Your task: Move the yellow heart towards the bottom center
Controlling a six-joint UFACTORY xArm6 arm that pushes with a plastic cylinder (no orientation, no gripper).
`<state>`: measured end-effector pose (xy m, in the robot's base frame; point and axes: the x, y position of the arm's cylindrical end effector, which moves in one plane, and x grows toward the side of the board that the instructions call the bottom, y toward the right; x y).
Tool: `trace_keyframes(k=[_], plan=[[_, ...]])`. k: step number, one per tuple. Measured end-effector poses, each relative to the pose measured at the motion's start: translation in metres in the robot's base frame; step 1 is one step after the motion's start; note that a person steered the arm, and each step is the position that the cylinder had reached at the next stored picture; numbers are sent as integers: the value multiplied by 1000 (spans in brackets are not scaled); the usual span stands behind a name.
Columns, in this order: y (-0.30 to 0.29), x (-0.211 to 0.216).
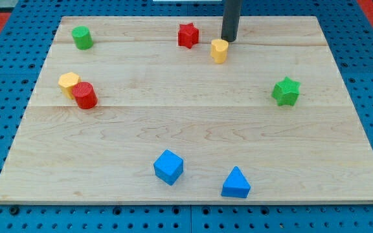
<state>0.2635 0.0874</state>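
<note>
My tip [229, 39] sits at the upper centre of the frame, just above and right of the yellow heart [219, 50], about touching it. It is a bare rod and grasps nothing. The red star [188, 35] lies left of the heart on the wooden board [193, 123].

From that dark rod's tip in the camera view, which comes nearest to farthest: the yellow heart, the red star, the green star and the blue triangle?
Measured from my tip:
1. Yellow heart, just below it, to the view's left.
2. Red star, further to the view's left.
3. Green star, lower, toward the view's right.
4. Blue triangle, near the view's bottom.
</note>
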Motion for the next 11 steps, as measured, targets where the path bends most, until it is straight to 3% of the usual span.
trace_keyframes(k=[2,4,6,7,8,9,10,11], plan=[[1,-14],[-82,121],[-45,100],[-39,156],[-105,201],[-109,257],[-105,232],[-72,236]])
